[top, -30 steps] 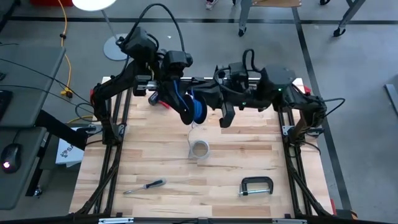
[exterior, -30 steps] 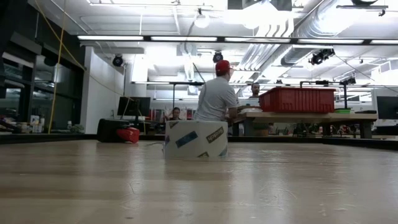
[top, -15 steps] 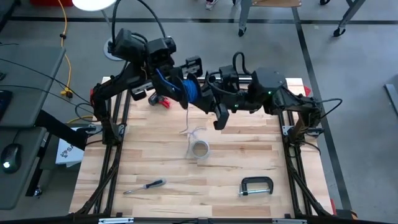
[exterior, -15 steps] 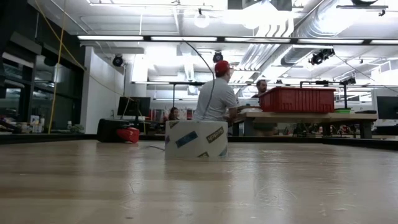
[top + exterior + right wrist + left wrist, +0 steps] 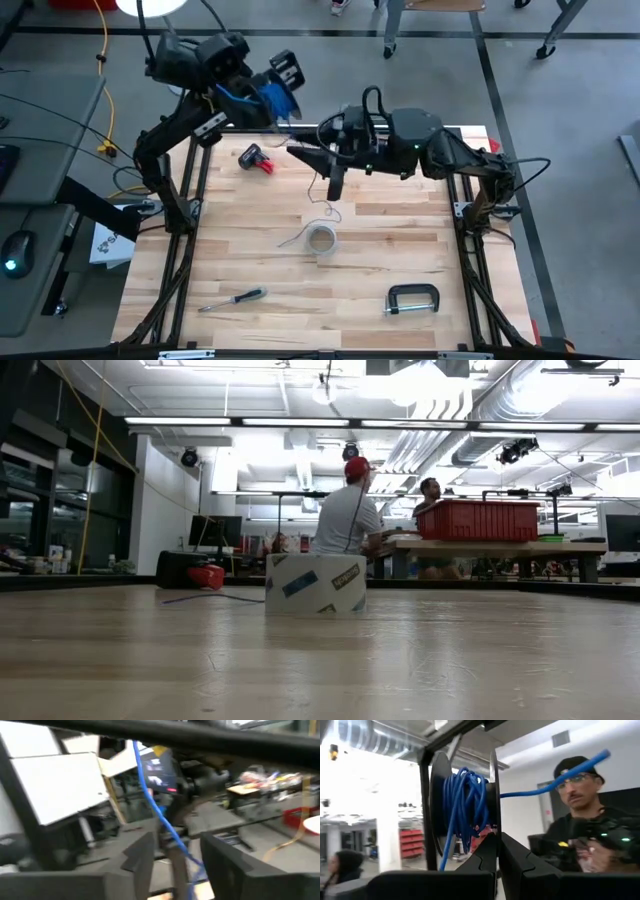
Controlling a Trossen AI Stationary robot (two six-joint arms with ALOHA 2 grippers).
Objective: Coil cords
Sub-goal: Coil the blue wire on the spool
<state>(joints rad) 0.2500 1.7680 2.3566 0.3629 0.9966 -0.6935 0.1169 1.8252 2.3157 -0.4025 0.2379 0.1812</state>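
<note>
A black spool (image 5: pixel 272 97) wound with blue cord (image 5: pixel 462 805) hangs high over the table's far left corner, with my left gripper (image 5: pixel 497 862) shut on it. From the spool a blue strand (image 5: pixel 555 782) runs across to my right gripper (image 5: pixel 322 168). That gripper stands open over the far middle of the table, and the strand (image 5: pixel 167 832) passes between its fingers; whether it touches them I cannot tell. Below it the cord drops thin to a loose tail (image 5: pixel 300 236) lying on the wood beside a tape roll (image 5: pixel 321 240). My left gripper pinches the spool between its two fingers at the rim of one black flange (image 5: pixel 493 827). The fingers slant upward and lie edge-on to the flange. The spool is lifted clear of the table, its axle roughly level, and the cord leaves it sideways.
A small red and black tool (image 5: pixel 256 158) lies at the far left of the table. A screwdriver (image 5: pixel 232 298) lies near the front left and a C-clamp (image 5: pixel 412 298) near the front right. The tape roll (image 5: pixel 315 582) stands mid-table. People show beyond the table.
My left gripper has risen and swung toward the table's far left corner with the spool, rolling as it went. My right gripper has shifted toward the left edge and its fingers now stand apart. The cord's tail has spread out on the table beside the tape roll.
</note>
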